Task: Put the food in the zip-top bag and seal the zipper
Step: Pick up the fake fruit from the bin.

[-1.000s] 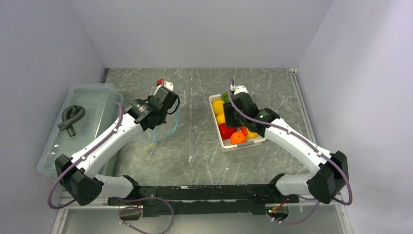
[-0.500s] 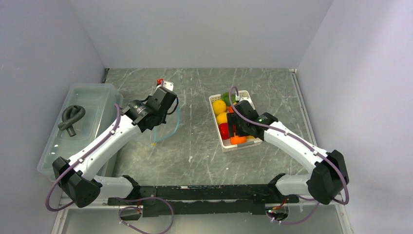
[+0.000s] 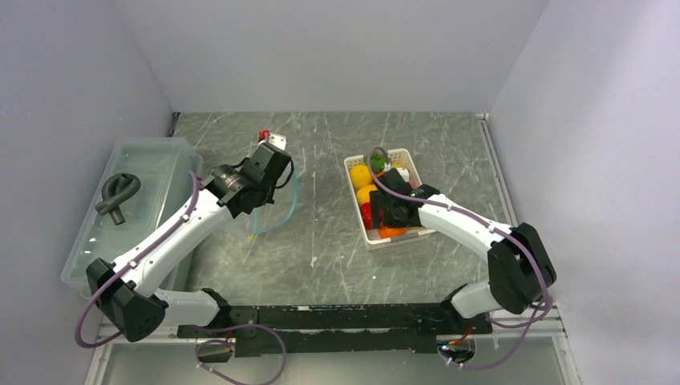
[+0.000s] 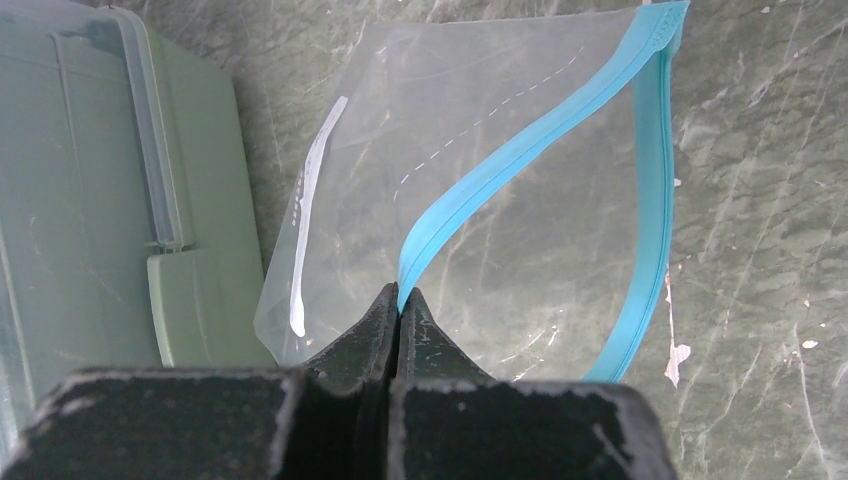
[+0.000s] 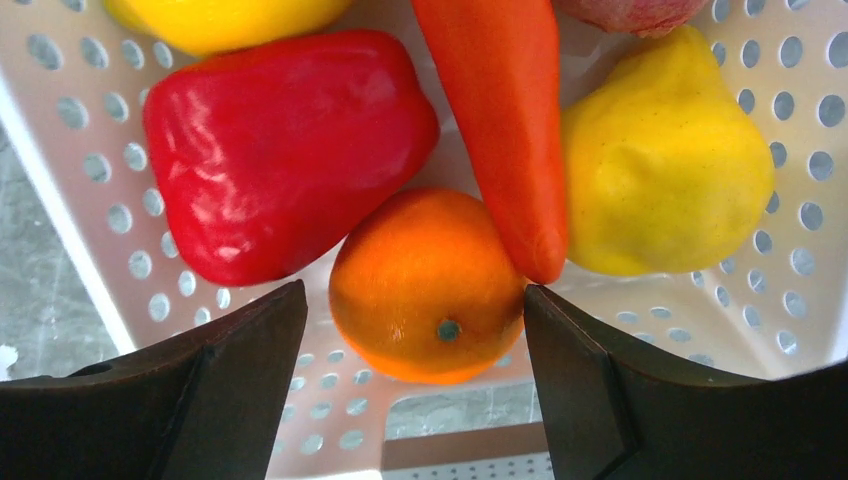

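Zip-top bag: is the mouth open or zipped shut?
Open: the zipper's two teal halves bow wide apart, and the left claw pinches one.

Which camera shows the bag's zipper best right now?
Left wrist: the zipper fills the frame, mouth gaping, the left pincer shut on one strip. Top external shows only a thin teal loop; right wrist shows none of it.

Grey marbled table (image 3: 337, 241), white basket (image 5: 790, 300), lidded bin (image 3: 148, 164)

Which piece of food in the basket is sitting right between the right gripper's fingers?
The round orange, framed by the open right gripper; the pepper, carrot and pear lie beyond.
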